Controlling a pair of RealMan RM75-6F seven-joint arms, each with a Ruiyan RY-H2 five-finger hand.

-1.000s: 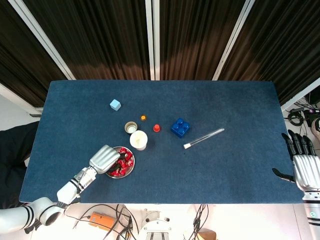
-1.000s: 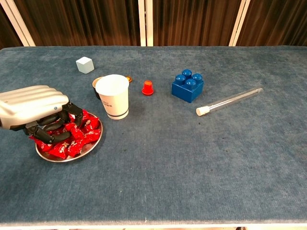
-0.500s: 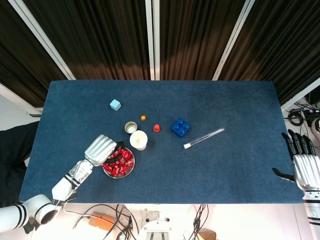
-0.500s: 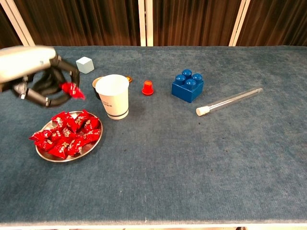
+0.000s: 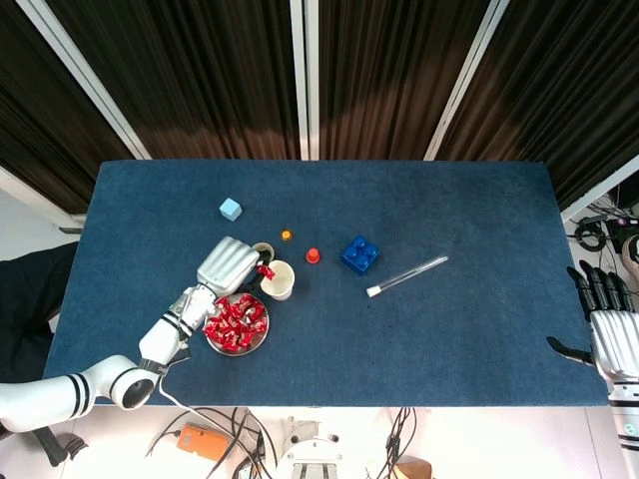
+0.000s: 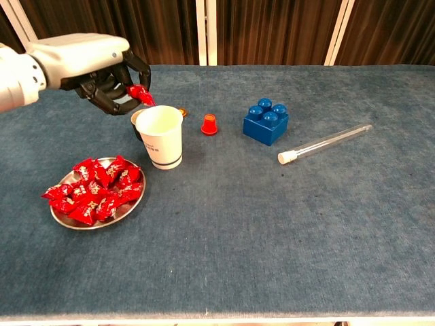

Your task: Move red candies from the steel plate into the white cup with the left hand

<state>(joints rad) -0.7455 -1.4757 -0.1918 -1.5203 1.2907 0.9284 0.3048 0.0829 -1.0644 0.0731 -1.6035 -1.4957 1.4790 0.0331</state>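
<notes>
My left hand [image 6: 102,71] [image 5: 229,264] pinches one red candy [image 6: 141,94] [image 5: 266,270] in its fingertips, held in the air just above the left rim of the white cup [image 6: 161,136] [image 5: 278,279]. The steel plate [image 6: 129,206] [image 5: 259,345] lies in front of and to the left of the cup, with several red candies [image 6: 95,189] [image 5: 235,322] piled in it. My right hand [image 5: 611,333] rests off the table's right edge with its fingers spread, holding nothing; the chest view does not show it.
Behind the cup stand a small round tin [image 5: 260,251], an orange cap [image 5: 287,236] and a red cap [image 6: 209,124]. A blue brick [image 6: 266,122], a glass test tube [image 6: 325,144] and a pale blue cube [image 6: 120,92] lie further out.
My left hand has risen from the plate with one candy and swung right and back, from beside the plate to just over the cup's rim. The right hand is still.
</notes>
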